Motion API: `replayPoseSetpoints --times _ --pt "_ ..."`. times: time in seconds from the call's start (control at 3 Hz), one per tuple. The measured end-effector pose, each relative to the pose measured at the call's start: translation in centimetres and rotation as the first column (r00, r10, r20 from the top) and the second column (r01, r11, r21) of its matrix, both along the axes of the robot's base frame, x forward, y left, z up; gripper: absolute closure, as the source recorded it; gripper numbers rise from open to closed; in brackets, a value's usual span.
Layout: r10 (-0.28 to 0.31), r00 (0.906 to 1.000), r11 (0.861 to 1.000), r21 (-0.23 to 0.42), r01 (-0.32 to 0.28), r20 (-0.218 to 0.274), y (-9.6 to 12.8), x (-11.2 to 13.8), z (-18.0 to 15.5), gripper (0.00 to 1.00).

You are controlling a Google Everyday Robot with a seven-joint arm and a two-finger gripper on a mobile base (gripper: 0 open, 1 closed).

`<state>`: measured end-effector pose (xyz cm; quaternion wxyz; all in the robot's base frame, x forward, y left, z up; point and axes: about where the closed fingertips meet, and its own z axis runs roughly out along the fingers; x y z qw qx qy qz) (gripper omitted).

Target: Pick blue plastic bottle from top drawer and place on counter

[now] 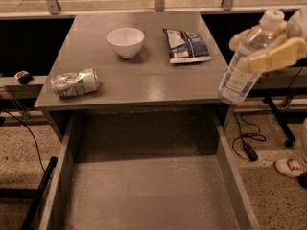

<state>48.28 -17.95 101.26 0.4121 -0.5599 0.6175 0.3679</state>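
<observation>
My gripper is at the right edge of the view, shut on the blue plastic bottle. The bottle is clear with a white cap and a white-and-blue label. It hangs tilted in the air, cap up and to the right, just off the right edge of the counter and above its level. The top drawer stands pulled out below the counter, its speckled floor bare.
On the counter stand a white bowl at the back, a dark blue snack bag to its right and a crushed green-white can at the front left. Cables and a stand base lie on the floor at right.
</observation>
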Motion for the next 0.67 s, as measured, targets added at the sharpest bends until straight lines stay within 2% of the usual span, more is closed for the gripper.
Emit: replayPoseSetpoints --times 0.33,0.67 --pt "-0.078 0.9969 0.996 -0.035 0.077 -0.015 0.4 2.8 2.2 1.0" --pt "-0.141 0.9877 0.989 -0.056 0.137 -0.068 1.8 6.1 2.3 1.0"
